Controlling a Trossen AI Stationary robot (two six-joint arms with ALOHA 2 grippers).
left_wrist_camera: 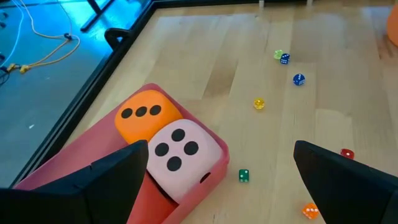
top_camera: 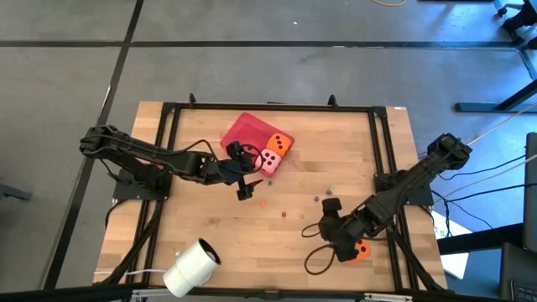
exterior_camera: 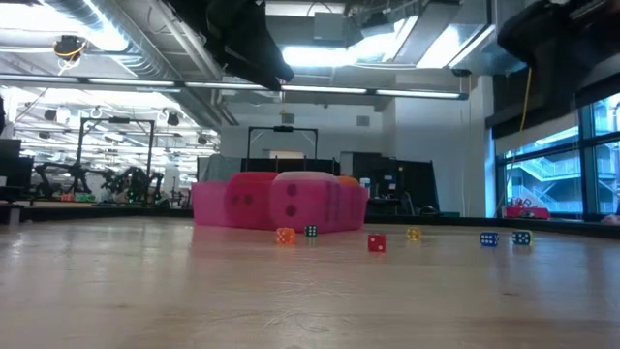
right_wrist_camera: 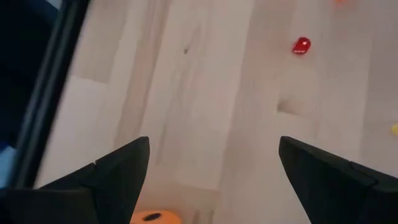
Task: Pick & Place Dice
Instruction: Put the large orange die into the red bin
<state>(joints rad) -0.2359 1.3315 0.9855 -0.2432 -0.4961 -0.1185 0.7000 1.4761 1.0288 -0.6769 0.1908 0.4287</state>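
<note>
Right gripper [top_camera: 351,248] is ours for the loose orange die [top_camera: 362,250]: fingers spread wide, die just beside them at the table's near-right edge. Left gripper [top_camera: 244,178] gapes beside the pink die [top_camera: 270,161] and second orange die [top_camera: 280,144] on the red tray [top_camera: 242,130].

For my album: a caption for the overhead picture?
Left claw open beside the pink die and orange die on the red tray.

Two orange dice [top_camera: 280,143] [top_camera: 362,250], one pink die [top_camera: 269,162], one red tray [top_camera: 243,132]
</note>
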